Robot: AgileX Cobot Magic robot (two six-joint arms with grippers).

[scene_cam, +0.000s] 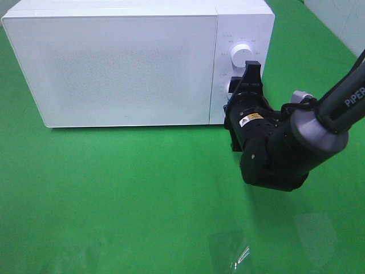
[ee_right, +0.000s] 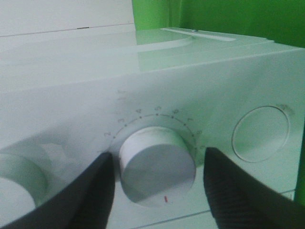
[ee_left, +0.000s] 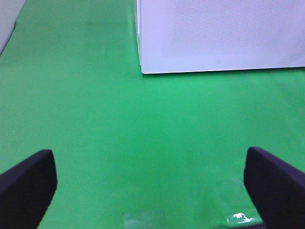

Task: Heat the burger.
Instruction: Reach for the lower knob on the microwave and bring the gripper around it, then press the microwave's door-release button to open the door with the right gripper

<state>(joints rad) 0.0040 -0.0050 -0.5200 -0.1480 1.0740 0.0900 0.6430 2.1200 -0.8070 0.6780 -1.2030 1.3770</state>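
The burger is out of view. A white microwave stands at the back of the green table with its door closed. My right gripper reaches up to its control panel. In the right wrist view the right gripper straddles the numbered white dial, one black finger on each side, with a slim gap on one side. My left gripper stands wide open over bare green cloth, facing the microwave's lower corner, and holds nothing.
A second white knob sits above the one at the gripper. A round button lies on the dial's other side. A shiny clear patch lies on the green cloth near the front edge.
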